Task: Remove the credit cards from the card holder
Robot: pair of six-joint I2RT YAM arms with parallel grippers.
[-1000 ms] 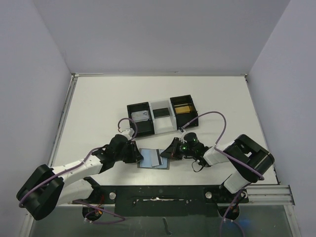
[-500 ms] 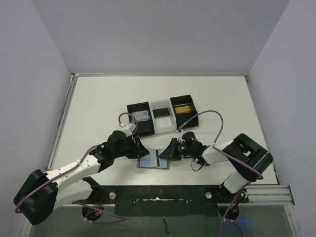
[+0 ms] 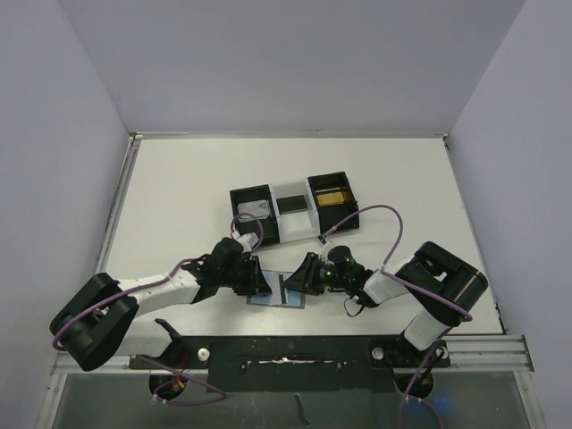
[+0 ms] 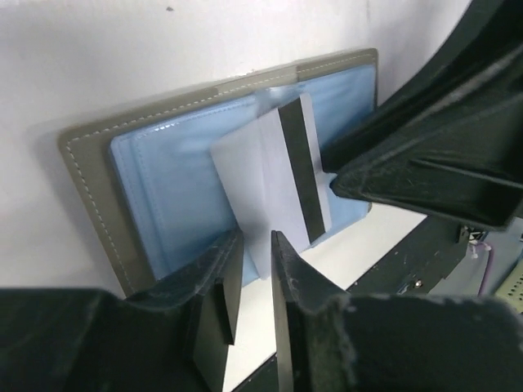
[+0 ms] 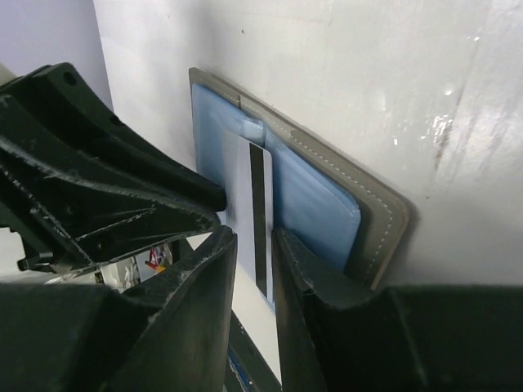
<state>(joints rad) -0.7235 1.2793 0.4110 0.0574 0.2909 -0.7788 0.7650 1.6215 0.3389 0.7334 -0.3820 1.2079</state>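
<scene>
Card holder [image 4: 155,196] is lying open; my left fingers [image 4: 216,310] and right fingers [image 5: 310,286] are narrowly flanking the upright credit card [image 4: 261,188], grip unclear; I'm aiming to pull straight.

Materials and finish, as observed:

- Card holder [image 4: 86,184], just ahead of both sets of fingertips: grey outer rim, matt, leather-like, with a pale stitched seam
- Inner panels [image 4: 172,196]: blue-grey, smooth, glossy, plastic-like film with soft highlights
- Card [image 4: 257,175], between the opposing fingertips: white, smooth, low sheen; its black stripe [image 4: 298,163] is uniform and flat in finish
- Left gripper [image 4: 255,245] and right gripper [image 5: 253,245]: black moulded plastic, matt, finely grained
- Table [image 5: 343,73], beyond the right fingertips: white, hard, smooth, faintly glossy with small marks
</scene>
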